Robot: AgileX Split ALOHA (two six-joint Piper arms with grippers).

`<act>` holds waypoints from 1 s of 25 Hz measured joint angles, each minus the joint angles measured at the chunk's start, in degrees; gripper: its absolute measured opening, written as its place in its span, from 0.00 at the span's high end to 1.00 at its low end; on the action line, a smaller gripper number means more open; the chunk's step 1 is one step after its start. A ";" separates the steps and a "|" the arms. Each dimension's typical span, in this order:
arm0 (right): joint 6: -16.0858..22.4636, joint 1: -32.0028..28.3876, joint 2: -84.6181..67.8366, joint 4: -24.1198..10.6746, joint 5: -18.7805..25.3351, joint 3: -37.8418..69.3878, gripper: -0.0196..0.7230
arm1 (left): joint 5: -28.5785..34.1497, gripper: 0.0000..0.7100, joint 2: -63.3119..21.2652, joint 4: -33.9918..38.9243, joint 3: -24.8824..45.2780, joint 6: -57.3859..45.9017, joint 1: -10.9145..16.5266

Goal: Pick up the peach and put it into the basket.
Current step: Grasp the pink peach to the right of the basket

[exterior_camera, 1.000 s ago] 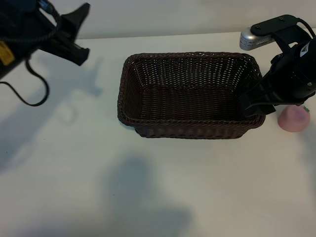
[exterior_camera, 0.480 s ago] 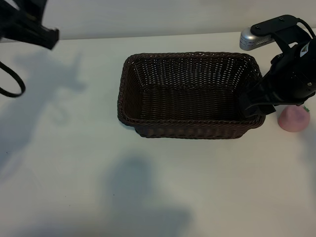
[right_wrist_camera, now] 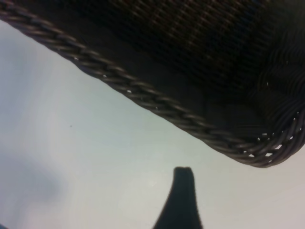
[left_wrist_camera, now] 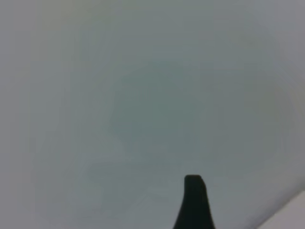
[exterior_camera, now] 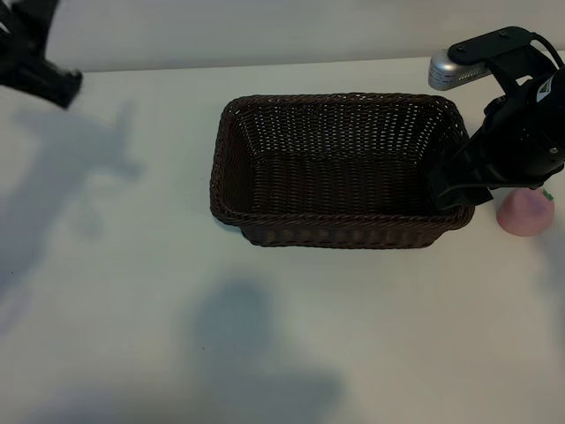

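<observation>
Item: peach (exterior_camera: 524,215). Small, round, pale pink, a speck of green at its top. Location: on the white table (exterior_camera: 291,336), at the exterior view's right edge, just outside the right-hand short wall of the basket. Partly covered from above by the right arm. Not lifted, not held.

Item: basket (exterior_camera: 340,234). Large, dark-brown wicker, rectangular with rounded corners, braided rim. Location: centre of the table. Contents: none visible; the woven floor shows bare.

Item: right tool (exterior_camera: 459,190). Location: angled steeply down over the basket's near right corner, just beside the peach but on the basket side of it. The right wrist view shows the braided rim and the corner of the basket, one dark fingertip (right_wrist_camera: 181,195) over bare table, and no peach. Nothing lies between its fingers; judged spread apart and empty.

Item: left tool (exterior_camera: 40,75). Location: far upper-left corner of the exterior view, well apart from basket and peach. Its wrist view shows only one dark fingertip (left_wrist_camera: 193,202) against a blank pale surface. Its fingers are apart. Carries nothing visible.

Status of task: not begun in effect. Grasp, lift and placing all remain.

Relation of peach to tool: the peach sits to the outer side of the right tool, near but not between the fingers. Judgement: the tool would need to shift away from the basket to bracket the fruit before closing.
</observation>
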 joint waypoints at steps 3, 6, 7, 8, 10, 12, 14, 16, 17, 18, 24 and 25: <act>0.00 0.00 0.00 0.00 0.00 0.00 0.17 | 0.47 0.24 0.00 0.00 0.00 7.33 0.00; 0.00 0.00 0.00 0.00 0.20 0.00 0.17 | -0.09 0.25 0.00 -0.92 0.00 16.03 0.00; 0.00 0.00 0.00 0.00 0.27 0.00 0.17 | -0.52 0.25 0.00 -2.16 0.00 18.33 0.00; 0.00 0.00 0.00 0.00 0.29 0.00 0.17 | -0.99 0.25 0.00 -4.53 0.00 19.49 0.00; 0.00 0.00 0.00 0.00 0.33 0.00 0.17 | -2.39 0.25 -0.07 -10.98 0.00 19.36 0.00; 0.00 0.00 0.00 0.00 0.40 0.00 0.17 | -2.61 0.25 -0.32 -18.19 0.00 18.49 0.00; 0.00 0.00 0.00 0.00 0.47 0.00 0.17 | -0.88 0.25 -0.84 -24.09 0.00 18.16 0.00; 0.00 0.00 0.00 0.00 0.49 0.00 0.17 | 1.77 0.25 -1.16 -28.32 0.00 17.99 0.00; 0.00 0.00 0.00 0.00 0.53 0.00 0.17 | 3.08 0.25 -1.42 -30.43 0.00 18.00 0.00; 0.00 0.00 0.00 0.00 0.53 0.00 0.17 | 3.89 0.25 -1.81 -32.44 0.00 18.00 0.00; 0.00 0.00 0.00 0.00 0.53 0.00 0.17 | 7.40 0.25 -8.99 -35.52 0.00 19.51 0.00; 0.00 0.00 0.00 0.00 0.53 0.00 0.17 | 7.57 0.26 -10.31 -35.52 0.00 20.01 0.00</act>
